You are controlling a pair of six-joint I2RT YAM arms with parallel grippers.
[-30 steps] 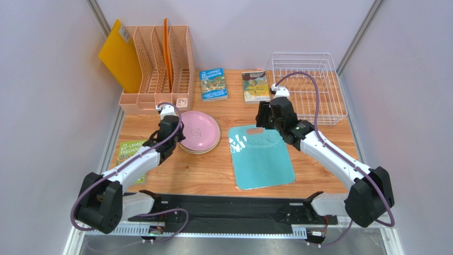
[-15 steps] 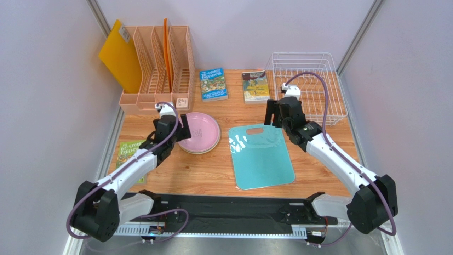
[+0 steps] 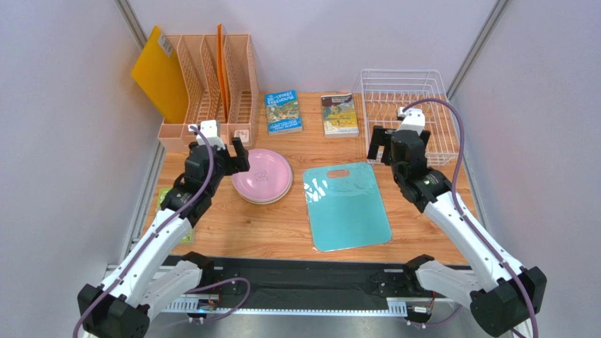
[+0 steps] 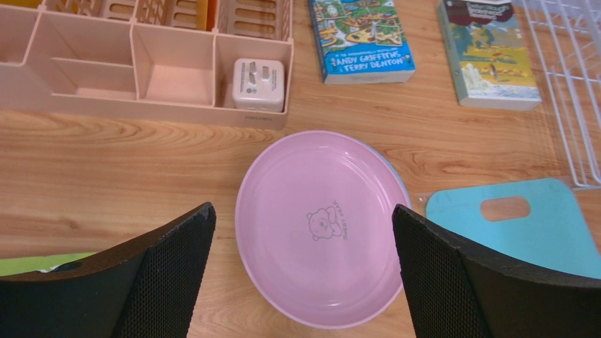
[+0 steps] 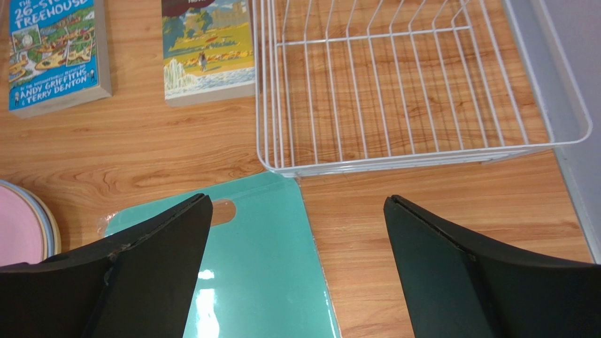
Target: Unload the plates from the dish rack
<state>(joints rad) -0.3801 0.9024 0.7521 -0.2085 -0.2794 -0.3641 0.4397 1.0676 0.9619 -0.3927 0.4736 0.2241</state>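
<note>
The plates lie in one flat stack (image 3: 262, 176) on the table left of centre. The pink plate (image 4: 321, 225) with a small bear logo is on top, and the rims of others show under it (image 5: 48, 236). My left gripper (image 3: 216, 158) hovers open over the stack's left side, its fingers wide on either side of the pink plate with nothing between them (image 4: 302, 211). The white wire dish rack (image 3: 398, 71) stands at the back right with nothing in it (image 5: 423, 160). My right gripper (image 3: 398, 148) hangs open just in front of the rack, above bare wood and the board's corner (image 5: 296, 201).
A teal cutting board (image 3: 347, 205) lies at the centre. A peach file organizer (image 3: 211, 91) with a yellow board (image 3: 159, 74) stands at the back left, a white adapter (image 4: 258, 84) in its front tray. Two books (image 3: 283, 111) (image 3: 338, 114) lie at the back, a green one (image 3: 169, 201) under my left arm.
Both grippers have opened wide. The left one rose over the plate stack. The right one swung right from the board's top edge towards the rack.
</note>
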